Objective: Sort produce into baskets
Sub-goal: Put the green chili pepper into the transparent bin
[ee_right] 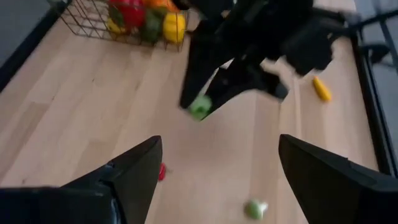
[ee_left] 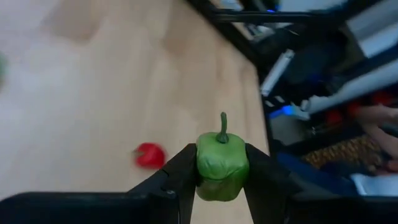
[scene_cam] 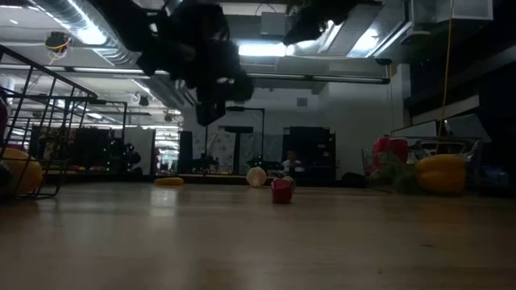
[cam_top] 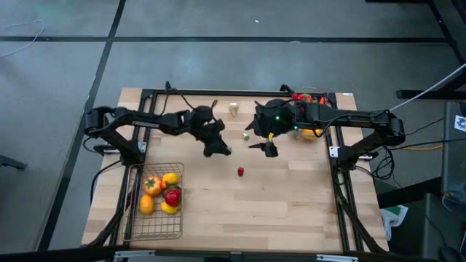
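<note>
From above, the left claw (cam_top: pixel 222 151) sits over the middle of the pale wooden table (cam_top: pixel 291 204), with the right claw (cam_top: pixel 268 148) just across from it, and a small red toy pepper (cam_top: pixel 240 172) lies on the bare wood nearer the front edge. The rectangular wire-mesh basket (cam_top: pixel 138 225) at the front left corner holds yellow, orange and red produce (cam_top: pixel 164 193), while more red and yellow pieces (cam_top: pixel 312 132) cluster at the back right under the right arm. Down at table height, the red pepper (scene_cam: pixel 281 189) stands alone mid-table, a pale round piece (scene_cam: pixel 256 176) behind it, a yellow piece (scene_cam: pixel 168 181) off to one side, and the mesh basket (scene_cam: pixel 40 121) rises at the edge. Through the left wrist camera, there it is: the left claw (ee_left: pixel 222 171) clamped on a small green toy bell pepper (ee_left: pixel 221 165), stem up, held clear above the table with the red pepper (ee_left: pixel 149 155) below. From the right wrist, the right claw (ee_right: pixel 217 171) hangs wide open and empty, looking at the left arm carrying that green pepper (ee_right: pixel 200 107), the filled basket (ee_right: pixel 93 25) beyond.
</note>
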Motion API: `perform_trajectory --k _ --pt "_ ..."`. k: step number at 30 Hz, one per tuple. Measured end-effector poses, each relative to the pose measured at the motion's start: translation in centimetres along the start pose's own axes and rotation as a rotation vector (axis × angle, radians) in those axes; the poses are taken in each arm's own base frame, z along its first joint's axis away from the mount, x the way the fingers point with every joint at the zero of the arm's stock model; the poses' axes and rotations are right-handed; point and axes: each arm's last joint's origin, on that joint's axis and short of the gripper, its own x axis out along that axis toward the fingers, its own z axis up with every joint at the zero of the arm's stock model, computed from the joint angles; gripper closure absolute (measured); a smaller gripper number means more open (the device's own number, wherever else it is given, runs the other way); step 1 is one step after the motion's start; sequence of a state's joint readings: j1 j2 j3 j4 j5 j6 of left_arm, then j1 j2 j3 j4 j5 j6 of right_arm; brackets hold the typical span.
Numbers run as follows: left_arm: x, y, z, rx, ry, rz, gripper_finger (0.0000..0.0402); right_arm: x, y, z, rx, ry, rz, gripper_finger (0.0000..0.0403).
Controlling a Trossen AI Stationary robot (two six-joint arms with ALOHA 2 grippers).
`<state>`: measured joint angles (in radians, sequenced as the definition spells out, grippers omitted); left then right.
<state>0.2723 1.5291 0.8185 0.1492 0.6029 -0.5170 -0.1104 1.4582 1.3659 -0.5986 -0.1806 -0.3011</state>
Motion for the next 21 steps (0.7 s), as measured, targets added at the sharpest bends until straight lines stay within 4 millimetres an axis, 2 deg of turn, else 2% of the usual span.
perform_trajectory --k 8,13,18,21 --pt "1.6 -3.3 -0.5 0.150 -0.035 -0.127 0.0290 0.1 1.0 1.0 -0.080 -0.094 0.082 0.0084" --pt "2.2 -4.5 -0.9 0.242 -0.047 -0.169 0.0290 0.4 3.3 1.8 -0.161 -0.125 0.132 0.0084" --pt "2.5 -5.1 -1.4 0.273 -0.041 -0.177 0.0290 0.5 5.7 2.7 -0.214 -0.160 0.103 0.0084" --pt "2.7 -5.5 -1.5 0.285 -0.057 -0.163 0.0290 1.3 6.8 3.2 -0.231 -0.183 0.079 0.0084"
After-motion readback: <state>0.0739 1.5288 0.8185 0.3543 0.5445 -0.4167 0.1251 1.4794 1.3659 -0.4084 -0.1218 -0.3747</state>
